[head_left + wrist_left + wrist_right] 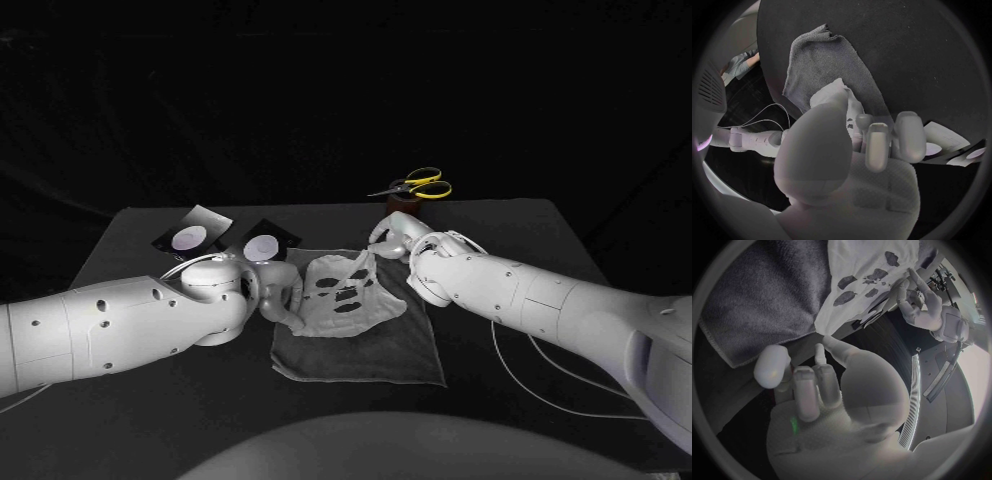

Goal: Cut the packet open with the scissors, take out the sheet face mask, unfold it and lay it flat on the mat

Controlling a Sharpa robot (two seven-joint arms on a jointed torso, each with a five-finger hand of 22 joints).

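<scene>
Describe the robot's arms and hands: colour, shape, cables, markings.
The left arm and right arm are rounded white shells; small dark holes dot the left. A thin white cable trails by the right. The left hand and right hand are pale grey.

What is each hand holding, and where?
Both pinch the sheet face mask: left hand its near-side edge, right hand a far corner, over the mat.

No text or label can be read.
</scene>
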